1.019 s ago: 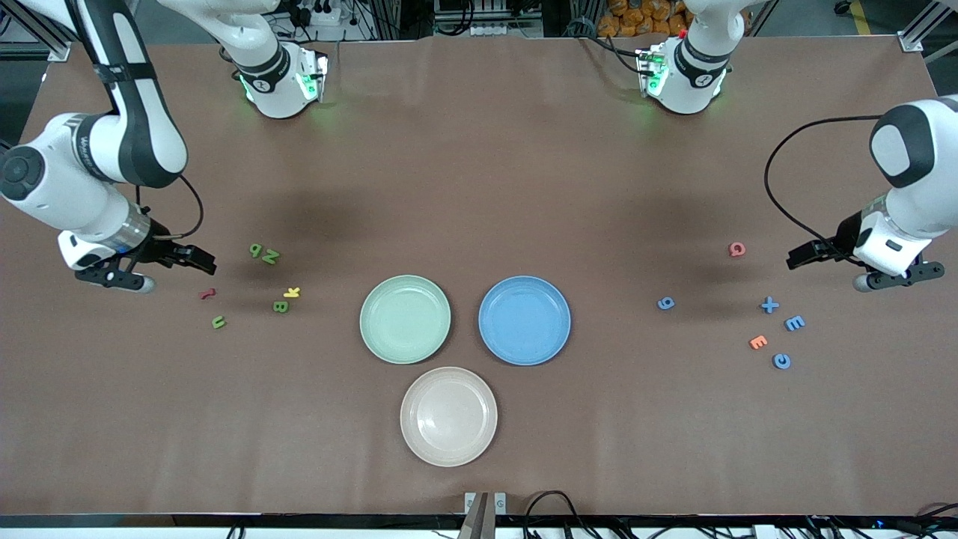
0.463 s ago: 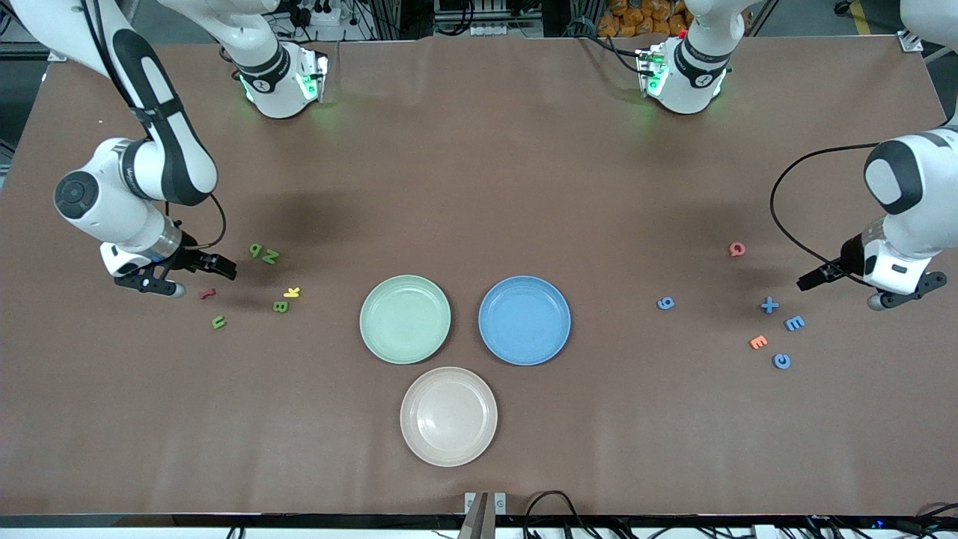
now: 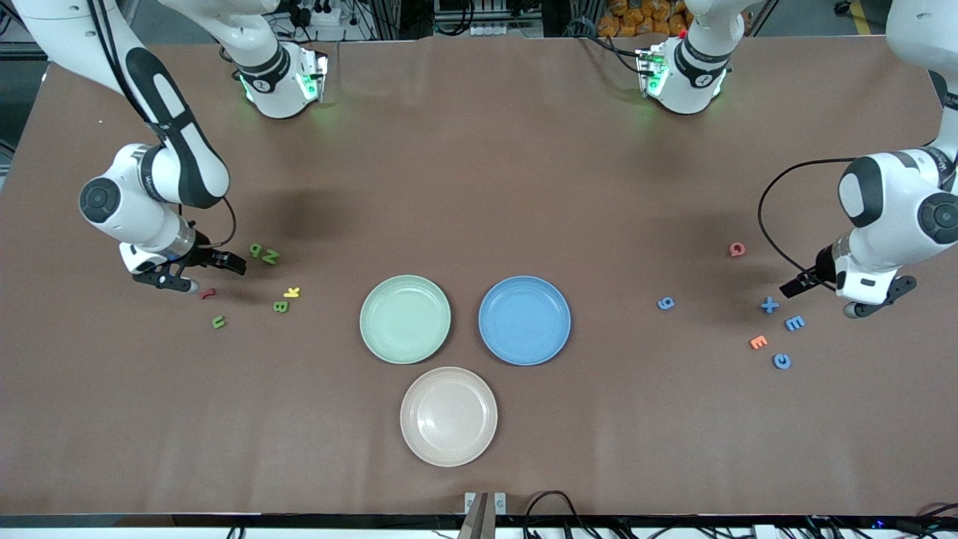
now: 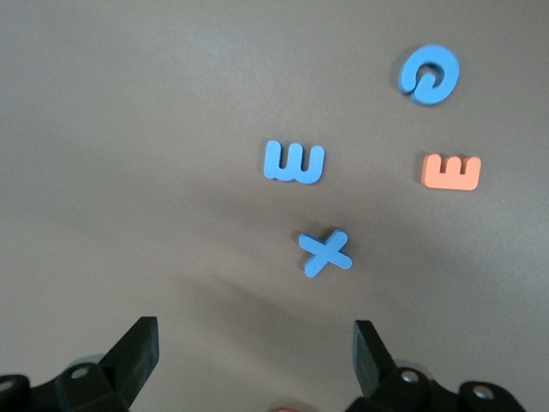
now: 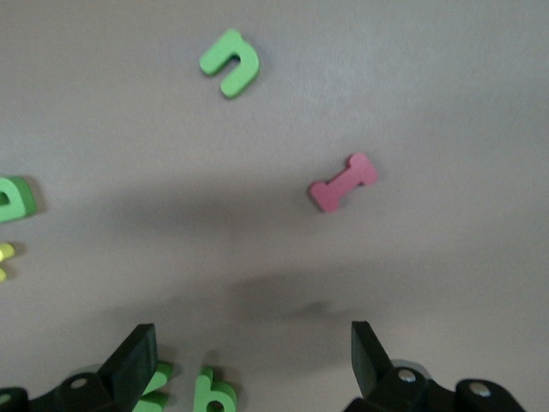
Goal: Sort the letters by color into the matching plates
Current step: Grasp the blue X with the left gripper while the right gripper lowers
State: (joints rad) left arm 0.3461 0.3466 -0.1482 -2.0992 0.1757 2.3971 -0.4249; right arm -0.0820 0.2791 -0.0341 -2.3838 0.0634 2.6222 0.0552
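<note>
Three plates sit mid-table with bare brown table (image 3: 479, 187) all round them: the mint plate (image 3: 405, 319) at nine o'clock of the blue plate (image 3: 524, 320), rims just apart, and the cream plate (image 3: 448, 416) nearer the front camera, between them. All three plates are empty.

Over at the right arm's end, the right gripper (image 3: 200, 273) hangs low with fingers spread wide, gripping nothing. Just beneath it is the red letter (image 5: 343, 182), and the green U (image 5: 230, 62) lies near that. Six letters here: four green (U, B (image 3: 280, 306), and a close-set pair (image 3: 263, 254)), one yellow (image 3: 292, 293), one red.

At the left arm's end, the left gripper (image 3: 819, 292) hovers, jaws wide apart and empty, with the blue X (image 4: 325, 252) just ahead of its tips. Six letters here too: four blue (X, E (image 4: 294, 162), a round one (image 4: 429, 75), a 9-shaped one (image 3: 665, 303)), an orange E (image 4: 451, 172), and a red one (image 3: 737, 249) at twelve o'clock of the cluster.

Wide open room lies between each cluster and the plates.
</note>
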